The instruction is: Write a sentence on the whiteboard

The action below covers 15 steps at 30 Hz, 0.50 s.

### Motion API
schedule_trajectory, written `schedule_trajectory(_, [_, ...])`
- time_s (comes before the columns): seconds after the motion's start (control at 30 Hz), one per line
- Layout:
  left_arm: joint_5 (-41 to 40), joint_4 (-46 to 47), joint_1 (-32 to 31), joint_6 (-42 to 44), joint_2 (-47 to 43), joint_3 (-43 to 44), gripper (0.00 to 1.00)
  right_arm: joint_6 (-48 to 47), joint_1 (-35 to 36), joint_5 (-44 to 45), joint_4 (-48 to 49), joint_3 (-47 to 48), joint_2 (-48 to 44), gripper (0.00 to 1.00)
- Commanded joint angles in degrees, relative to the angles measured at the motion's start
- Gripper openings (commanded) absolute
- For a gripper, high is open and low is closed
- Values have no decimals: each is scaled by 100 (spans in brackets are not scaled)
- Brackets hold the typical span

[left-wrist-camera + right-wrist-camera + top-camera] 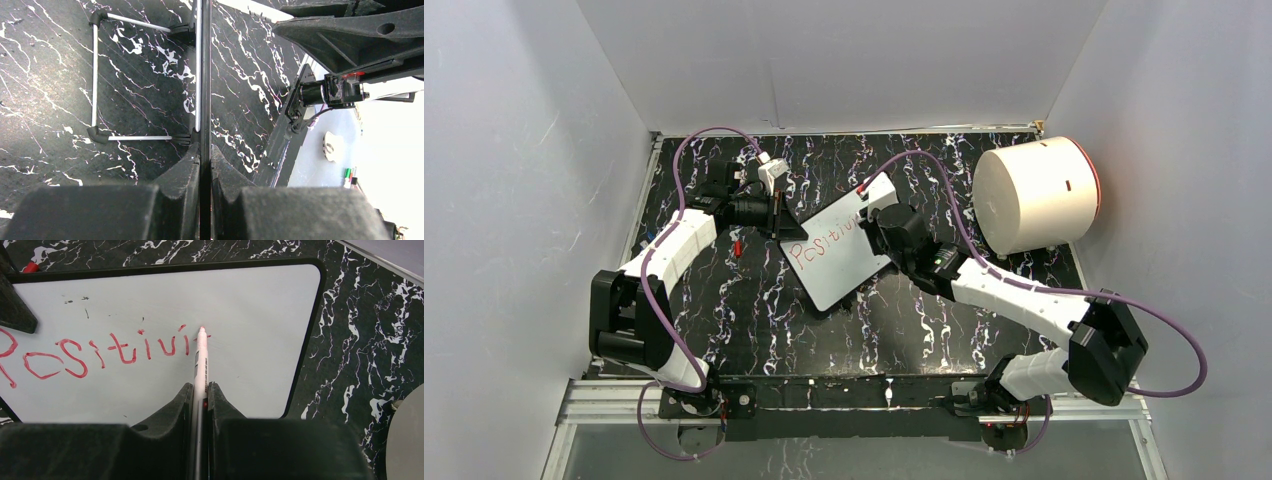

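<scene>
The whiteboard stands tilted on the black marbled table, and the left gripper is shut on its left edge. In the left wrist view that edge runs as a thin line straight into the closed left gripper, with the board's wire stand beside it. The right gripper is shut on a white marker. Its red tip touches the whiteboard at the end of the sentence, which reads "Positivi" in red. From above, the right gripper hangs over the board's upper right corner, by the sentence.
A big white cylinder lies on its side at the back right. A small red piece lies on the table left of the board and shows too as a red piece. White walls close in the table on three sides.
</scene>
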Motion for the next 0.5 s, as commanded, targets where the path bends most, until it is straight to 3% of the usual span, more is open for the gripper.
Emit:
schedule_trajectory(0.0, [-476,-492,-89,112,218,-99,0,-108,-31,15,312,181,80,0])
schedule_trajectory(0.47, [-487,-493,-84,121,210,-98,0,62,-28,-177,-145,21,32,0])
